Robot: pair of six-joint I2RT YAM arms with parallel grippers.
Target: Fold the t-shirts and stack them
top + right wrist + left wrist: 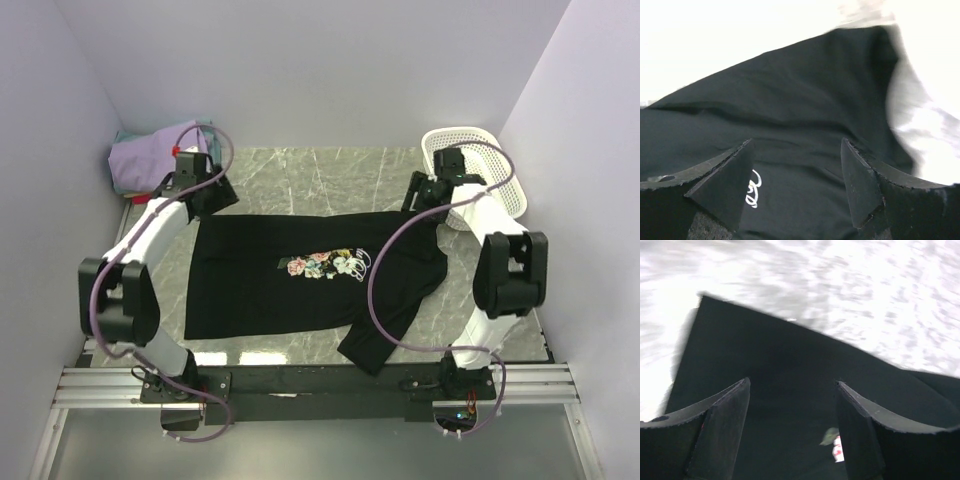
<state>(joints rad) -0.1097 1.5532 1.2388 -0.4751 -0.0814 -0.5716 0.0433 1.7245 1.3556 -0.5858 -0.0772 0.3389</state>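
A black t-shirt point(290, 270) with a pink-and-white rose print point(325, 264) lies spread flat on the marble table, one sleeve trailing toward the front edge. My left gripper point(208, 195) hangs open above the shirt's far left corner; the left wrist view shows black cloth point(790, 375) between its spread fingers. My right gripper point(425, 205) hangs open above the far right shoulder; the right wrist view shows wrinkled black cloth point(800, 130) between its fingers. Both hold nothing. A pile of folded shirts, lavender point(145, 160) on top, sits at the far left.
A white plastic mesh basket point(475, 165) stands at the far right against the wall. Grey walls close in the table on three sides. The arm bases and a metal rail point(320, 385) run along the front edge.
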